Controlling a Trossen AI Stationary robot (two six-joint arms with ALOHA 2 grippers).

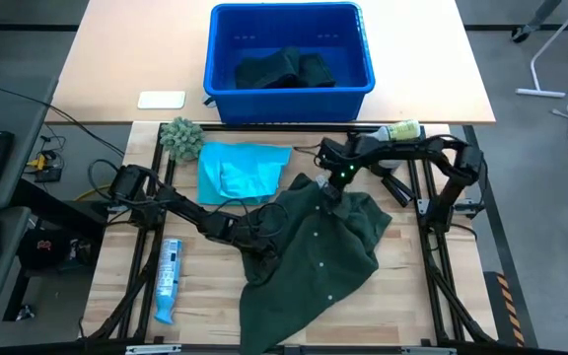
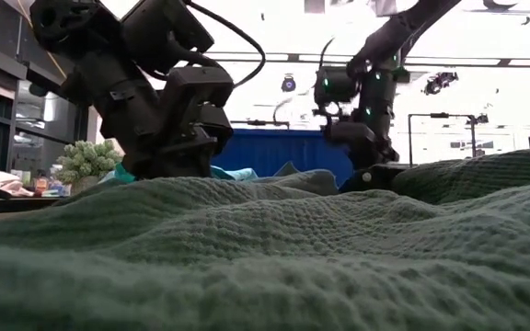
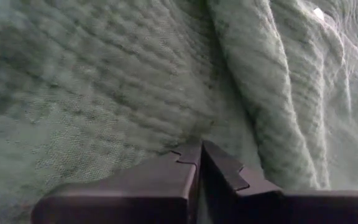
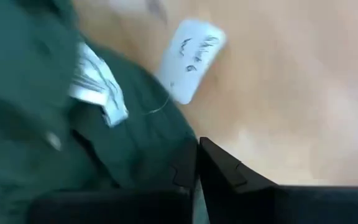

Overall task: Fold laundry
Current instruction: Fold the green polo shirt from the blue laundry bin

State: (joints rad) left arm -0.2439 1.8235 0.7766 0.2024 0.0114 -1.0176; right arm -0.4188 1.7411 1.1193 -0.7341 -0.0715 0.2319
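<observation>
A large dark green shirt (image 1: 314, 256) lies crumpled on the wooden table, its buttoned front up. Its collar end, with a white neck tag (image 4: 95, 87), lies toward the far edge. A paper hang tag (image 4: 191, 59) on a thread lies on the wood beside the collar. A turquoise garment (image 1: 240, 173) lies flat at the far left of the shirt. My left gripper (image 1: 262, 245) is shut at the shirt's left edge. My right gripper (image 1: 335, 187) is shut at the collar end. My left gripper pinches a fold of the green shirt (image 3: 194, 138) between its two fingertips, slanting down from the table's left. The cloth bunches in ridges around the fingers and rests on the table. My right gripper points steeply down from above, its fingers closed on the shirt's edge (image 4: 182, 149) beside the collar. How many layers it has does not show.
A blue bin (image 1: 289, 87) holding more dark green cloth stands beyond the far edge. A fuzzy grey-green ball (image 1: 180, 138) sits at the far left, a blue bottle (image 1: 169, 281) lies at the near left, and another bottle (image 1: 399, 131) lies at the far right.
</observation>
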